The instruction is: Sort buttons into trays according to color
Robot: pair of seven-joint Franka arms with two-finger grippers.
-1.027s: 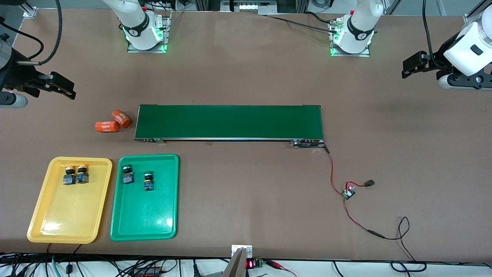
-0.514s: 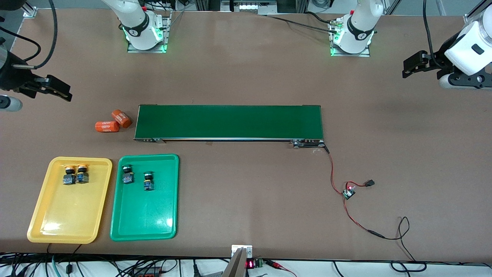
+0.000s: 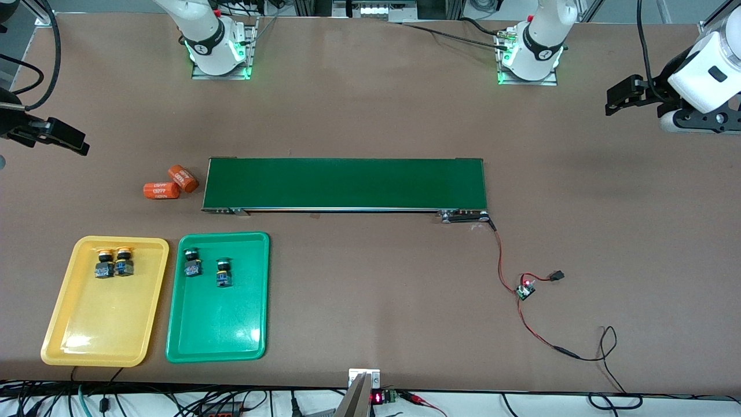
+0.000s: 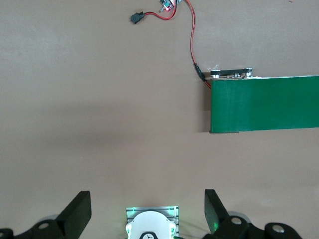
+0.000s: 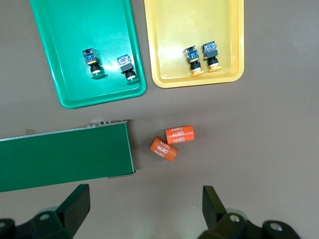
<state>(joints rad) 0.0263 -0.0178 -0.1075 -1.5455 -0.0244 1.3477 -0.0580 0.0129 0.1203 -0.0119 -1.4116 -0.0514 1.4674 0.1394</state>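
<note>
Front view: brown surface; dark-green conveyor belt at centre, two orange "4680" cylinders at its right-arm end. Yellow tray holds two yellow-capped buttons; green tray beside it holds two green-capped buttons.

Left wrist view: left hand empty, fingers wide, over bare surface.

Right wrist view: right hand empty, fingers wide, above the cylinders.

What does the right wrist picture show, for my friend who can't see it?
Two yellow-capped buttons lie side by side in the yellow tray, and two green-capped buttons lie in the green tray beside it. Two orange cylinders printed "4680" rest on the brown table by the end of a dark-green conveyor belt. The right gripper hangs open above.
</note>
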